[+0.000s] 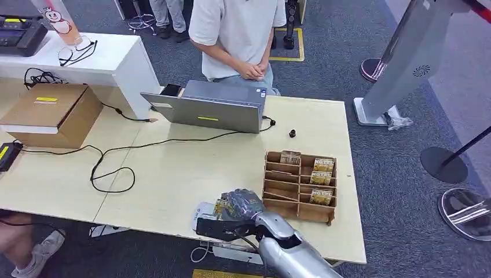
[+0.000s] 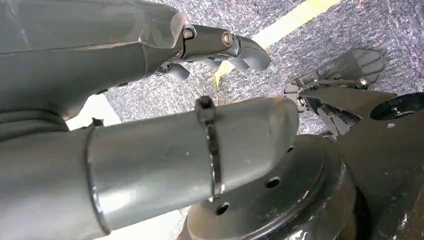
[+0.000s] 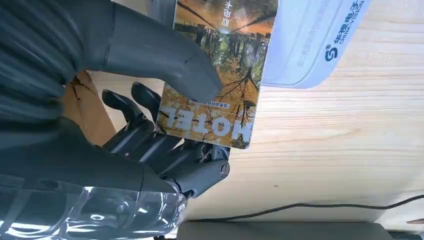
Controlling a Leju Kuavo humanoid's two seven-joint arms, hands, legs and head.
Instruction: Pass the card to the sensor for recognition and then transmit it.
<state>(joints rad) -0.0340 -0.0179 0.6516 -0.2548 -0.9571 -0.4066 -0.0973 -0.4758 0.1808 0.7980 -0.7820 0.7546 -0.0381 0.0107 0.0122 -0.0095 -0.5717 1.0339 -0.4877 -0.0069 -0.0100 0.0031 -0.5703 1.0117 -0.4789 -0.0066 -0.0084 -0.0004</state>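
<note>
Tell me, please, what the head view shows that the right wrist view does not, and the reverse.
Head view alone: the whole wooden card rack with more cards, the whole laptop, the cardboard box and a person standing behind the table. Right wrist view alone: the card's autumn-tree picture, its "HOTEL" lettering and the blue print on the white sensor. Both: the right hand holding the card at the sensor, on the light wooden table.

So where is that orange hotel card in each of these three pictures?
Head view: card in the right hand at the table's near edge, over the white sensor.
Left wrist view: not in it.
Right wrist view: card upper middle, under the thumb.
Shared landmark: the sensor.
</note>
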